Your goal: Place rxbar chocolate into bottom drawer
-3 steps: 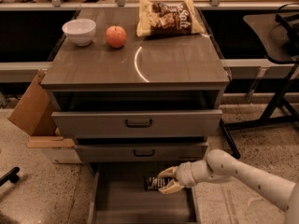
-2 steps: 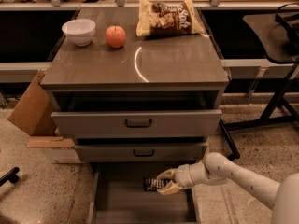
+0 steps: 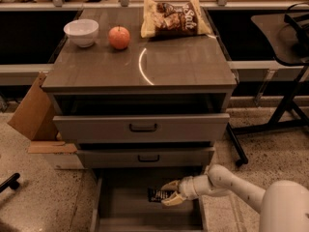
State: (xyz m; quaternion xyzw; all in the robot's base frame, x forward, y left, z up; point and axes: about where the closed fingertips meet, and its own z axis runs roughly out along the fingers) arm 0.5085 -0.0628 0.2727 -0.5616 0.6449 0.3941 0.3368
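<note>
Since the bottom drawer [image 3: 128, 209] stands pulled out under the upper drawers [image 3: 140, 128], I reach in low from the right; my pincer [image 3: 170, 193] clenches the rxbar [image 3: 156, 195] by one end, holding it over the drawer floor, seemingly not yet down.

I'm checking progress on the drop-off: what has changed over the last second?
The gripper, still holding the small dark-wrapped chocolate bar, sank slightly lower in the picture over the open grey bottom drawer; the bar has not been let go. The white bowl, red apple, yellow chip bag and two upper drawers stayed as they were.
</note>
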